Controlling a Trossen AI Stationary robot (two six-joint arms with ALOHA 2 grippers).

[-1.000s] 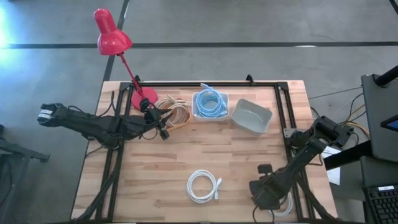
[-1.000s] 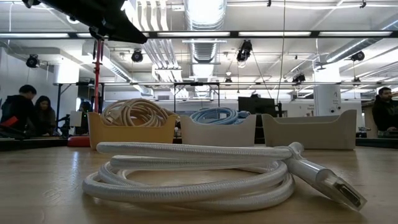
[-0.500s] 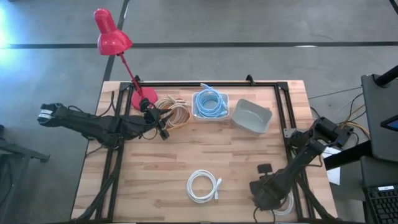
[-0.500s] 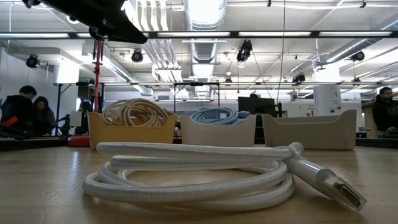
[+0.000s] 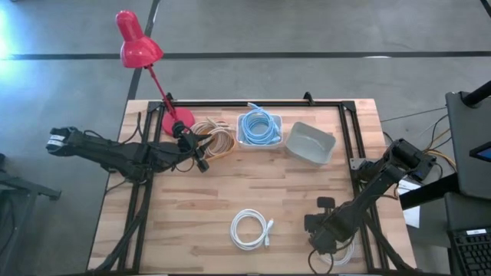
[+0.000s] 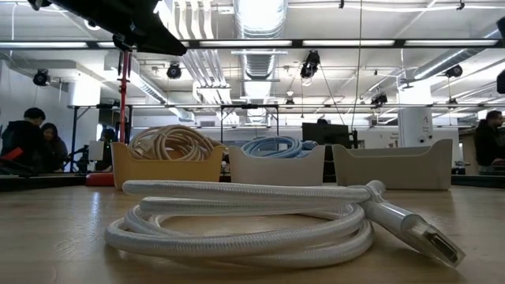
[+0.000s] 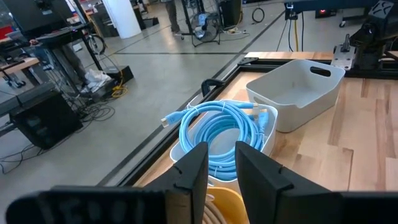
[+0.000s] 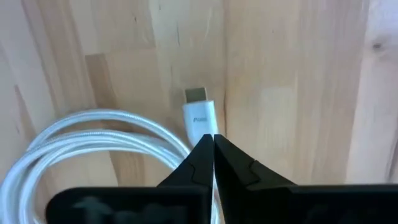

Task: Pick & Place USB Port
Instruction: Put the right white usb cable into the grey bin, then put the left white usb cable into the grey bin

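A white coiled USB cable (image 5: 252, 228) (image 6: 252, 225) lies flat on the wooden table near its near edge, its plug (image 8: 200, 112) (image 6: 418, 233) resting on the wood. My right gripper (image 8: 213, 140) (image 5: 313, 224) is shut and hovers to the cable's right, its tips down at the plug of a second white coiled cable. My left gripper (image 7: 221, 163) (image 5: 202, 161) waits slightly open beside the yellow bin with the beige cable (image 5: 212, 139), holding nothing.
Three bins stand in a row at the far side: the yellow one, a white one with a blue cable (image 5: 259, 128) (image 7: 224, 127), and a grey-white one (image 5: 311, 142) (image 7: 298, 87). A red desk lamp (image 5: 140, 46) stands at the far left corner. People show beyond the table in the low view.
My right arm has shifted a little toward the table's left, toward the white cable, and its gripper has turned slightly. The cable and the left arm have stayed where they were.
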